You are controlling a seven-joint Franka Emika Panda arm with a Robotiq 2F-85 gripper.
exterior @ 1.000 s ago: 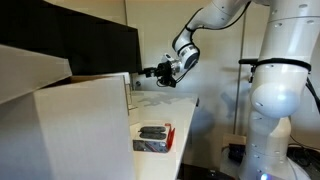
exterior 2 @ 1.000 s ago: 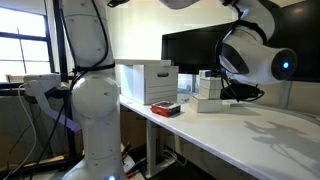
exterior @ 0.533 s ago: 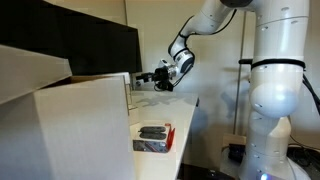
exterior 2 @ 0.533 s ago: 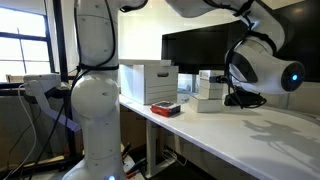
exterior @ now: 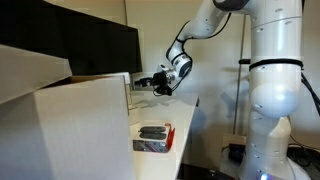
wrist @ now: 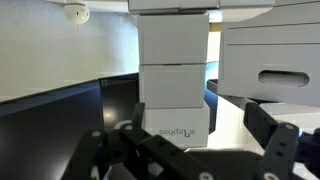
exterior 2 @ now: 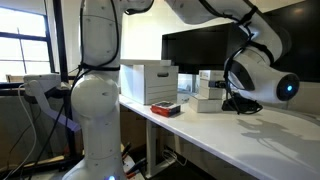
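My gripper (wrist: 196,137) is open, its dark fingers (wrist: 268,128) spread wide on either side of a stack of small white boxes (wrist: 174,75) straight ahead on the white table. The top box bears a printed label that reads upside down in the wrist view. Nothing is held. In both exterior views the gripper (exterior: 148,83) (exterior 2: 229,97) hovers above the table, pointing at the stacked boxes (exterior 2: 208,89), close to them but apart.
A large white storage box (exterior: 60,120) (exterior 2: 150,82) stands beside the stack. A red tray with a dark item (exterior: 152,137) (exterior 2: 166,108) lies near the table edge. A black monitor (exterior: 85,45) (exterior 2: 195,48) stands behind. The robot's base (exterior: 278,164) is beside the table.
The arm has lowered and carried the open gripper closer to the stacked white boxes. The jaws have stayed open.
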